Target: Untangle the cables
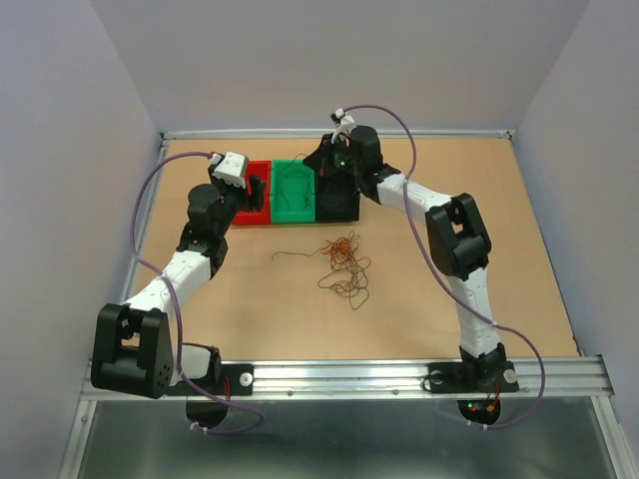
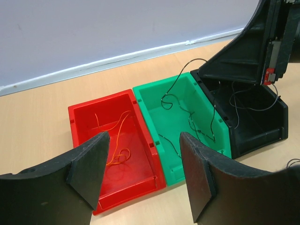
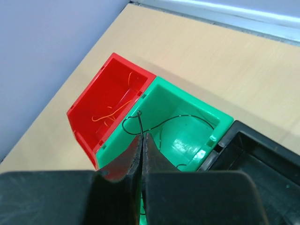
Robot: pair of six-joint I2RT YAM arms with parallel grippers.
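A loose tangle of thin orange-red, brown and dark cables [image 1: 342, 261] lies on the table's middle. My right gripper [image 3: 142, 136] is shut on one thin black cable [image 3: 140, 121], whose end loops out past the tips above the green bin [image 3: 187, 136]. From the left wrist view that cable [image 2: 185, 68] arcs from the right gripper down into the green bin [image 2: 154, 110]. My left gripper [image 2: 143, 154] stands open and holds nothing, just in front of the red bin [image 2: 82, 126]. Orange cables [image 2: 117, 145] lie in the red bin, and dark ones [image 2: 190, 119] in the green bin.
Red bin [image 1: 258, 205], green bin [image 1: 296, 212] and black bin [image 1: 344, 205] stand side by side at the back of the table. The black bin [image 2: 276, 122] holds dark wires. The table's raised rim [image 1: 160, 200] runs close on the left.
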